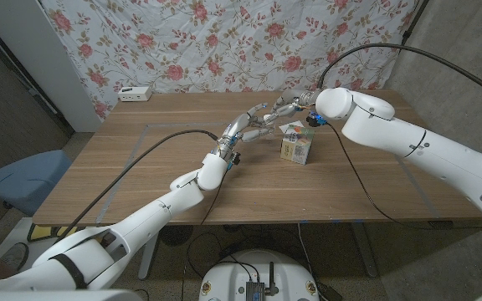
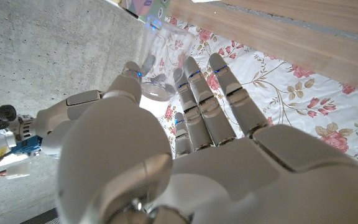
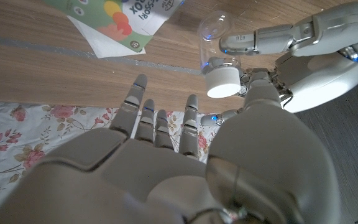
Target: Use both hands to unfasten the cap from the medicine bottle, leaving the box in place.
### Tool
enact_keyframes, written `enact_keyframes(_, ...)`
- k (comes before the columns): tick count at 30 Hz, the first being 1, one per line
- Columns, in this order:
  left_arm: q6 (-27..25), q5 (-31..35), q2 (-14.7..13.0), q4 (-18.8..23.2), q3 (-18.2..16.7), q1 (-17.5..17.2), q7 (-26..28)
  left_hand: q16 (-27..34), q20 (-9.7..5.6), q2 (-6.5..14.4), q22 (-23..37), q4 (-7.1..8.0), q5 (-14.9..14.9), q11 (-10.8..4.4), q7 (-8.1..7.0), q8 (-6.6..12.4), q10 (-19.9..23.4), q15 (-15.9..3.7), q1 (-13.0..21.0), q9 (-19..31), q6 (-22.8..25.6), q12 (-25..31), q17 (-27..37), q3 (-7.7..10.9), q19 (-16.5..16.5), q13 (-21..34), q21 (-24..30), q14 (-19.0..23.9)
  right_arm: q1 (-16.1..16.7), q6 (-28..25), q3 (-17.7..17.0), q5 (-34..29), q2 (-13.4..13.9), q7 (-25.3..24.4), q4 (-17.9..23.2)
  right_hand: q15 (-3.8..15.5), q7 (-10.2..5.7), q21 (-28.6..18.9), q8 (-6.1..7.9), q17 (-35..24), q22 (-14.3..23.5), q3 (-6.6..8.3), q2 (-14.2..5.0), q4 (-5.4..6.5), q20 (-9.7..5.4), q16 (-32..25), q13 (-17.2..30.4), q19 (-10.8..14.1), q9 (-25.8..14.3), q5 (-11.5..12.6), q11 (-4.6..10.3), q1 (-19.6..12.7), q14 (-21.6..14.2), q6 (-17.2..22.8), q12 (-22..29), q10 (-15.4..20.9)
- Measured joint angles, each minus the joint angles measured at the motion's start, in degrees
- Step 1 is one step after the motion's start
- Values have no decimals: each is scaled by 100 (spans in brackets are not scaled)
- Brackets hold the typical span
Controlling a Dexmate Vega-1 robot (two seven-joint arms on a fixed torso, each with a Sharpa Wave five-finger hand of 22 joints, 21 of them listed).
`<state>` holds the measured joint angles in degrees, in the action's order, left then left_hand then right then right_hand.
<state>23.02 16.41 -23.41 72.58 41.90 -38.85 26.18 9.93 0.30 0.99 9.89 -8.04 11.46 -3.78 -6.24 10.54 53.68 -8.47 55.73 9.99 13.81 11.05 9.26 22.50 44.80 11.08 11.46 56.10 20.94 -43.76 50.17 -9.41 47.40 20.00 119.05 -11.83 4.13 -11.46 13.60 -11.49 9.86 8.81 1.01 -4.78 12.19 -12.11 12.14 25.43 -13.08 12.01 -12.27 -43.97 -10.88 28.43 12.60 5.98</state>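
A clear medicine bottle [image 3: 214, 34] with a white cap [image 3: 222, 83] hangs above the table, still capped. My left hand [image 1: 245, 130] holds it between thumb and fingers; the left wrist view shows the bottle [image 2: 161, 59] from one end. From the right, my right hand [image 1: 285, 107] reaches in with fingers spread. Its thumb [image 3: 261, 93] lies right beside the cap, while its nearest fingertip stays a little apart from it. The box [image 1: 296, 149], colourfully printed, stands on the table just right of the two hands, and its printed face [image 3: 114, 15] is seen from the right wrist.
The wooden table [image 1: 141, 167] has bare room to the left and front. A small white device [image 1: 135, 93] sits at its back left edge, under a floral cloth backdrop. A blue chair [image 1: 19, 180] stands off the table's left side.
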Motion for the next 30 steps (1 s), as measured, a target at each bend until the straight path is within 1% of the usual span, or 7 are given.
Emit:
enact_keyframes(3, -5, 2, -4, 11, -2, -2, 0, 0, 0, 0, 0, 0, 0, 0, 0, 0, 0, 0, 0, 0, 0, 0, 0, 0, 0, 0, 0, 0, 25, -36, 4, -72, -21, -2, 11, -4, -36, 0, 80, -13, 0, 44, 5, -44, -41, -22, 0, 41, -37, -37, -1, -6, -60, 157, 0, 80)
enact_keyframes(8, -9, 8, -5, 26, -2, -5, 0, 0, 0, -1, 0, -1, -1, 0, 0, 0, 0, 0, -1, 0, 0, 0, 0, -1, 0, -2, 0, 0, 67, -65, 4, -133, -48, -42, 16, -23, -131, 0, 190, -12, 0, 99, 3, -99, -28, -43, 21, 90, -89, -60, -11, -9, -102, 336, 0, 171)
enact_keyframes(14, -23, 14, -7, 42, -2, -11, -2, 0, 0, -31, 0, -7, -1, 0, 0, 0, 0, 0, -31, 0, 0, -1, 0, 41, 0, -2, 0, 0, 106, -85, 0, -198, -76, -92, 19, -15, -159, 0, 258, -32, 1, 147, -51, -147, 2, -44, 26, 120, -118, -66, -1, -62, -193, 506, 0, 224)
enact_keyframes(18, -28, 16, -9, 55, -2, -16, -5, 0, 0, -38, 0, -7, -2, 0, 0, 0, 0, 0, -38, 0, 0, -1, -1, 41, 0, -5, 0, 0, 124, -94, -12, -231, -95, -122, 19, -3, -167, 0, 336, -39, 1, 171, -66, -171, -31, -44, 26, 153, -145, -76, -1, -77, -201, 579, 0, 285)
enact_keyframes(24, -35, 19, -10, 72, -2, -22, -9, 0, 0, -38, 0, -7, -2, -1, -23, 0, -1, 0, -38, 0, 23, -7, -1, 41, 0, -5, 0, 0, 139, -94, -23, -264, -122, -149, 17, -4, -199, 0, 401, -39, 1, 211, -80, -210, -61, -44, 26, 204, -174, -101, -11, -92, -242, 712, 0, 357)
enact_keyframes(28, -36, 20, -11, 75, -2, -23, -15, 0, 0, -37, 0, -7, -3, -1, -22, 0, -1, 0, -37, 0, 22, -10, -1, 41, 0, -4, 0, 0, 142, -95, -24, -287, -137, -156, 9, -4, -283, 0, 445, -39, 1, 242, -111, -241, -61, -44, 26, 204, -202, -100, -11, -123, -283, 815, 0, 356)
enact_keyframes(30, -36, 21, -11, 75, -2, -22, -19, 0, 0, -37, 0, -7, -3, -1, -22, 0, -1, 0, -37, 0, 22, -23, -2, 40, 0, -3, 0, 0, 142, -95, -25, -300, -143, -164, 7, 13, -313, 0, 507, -39, 1, 252, -115, -252, -61, -44, 26, 204, -224, -100, 0, -127, -301, 887, 0, 408)
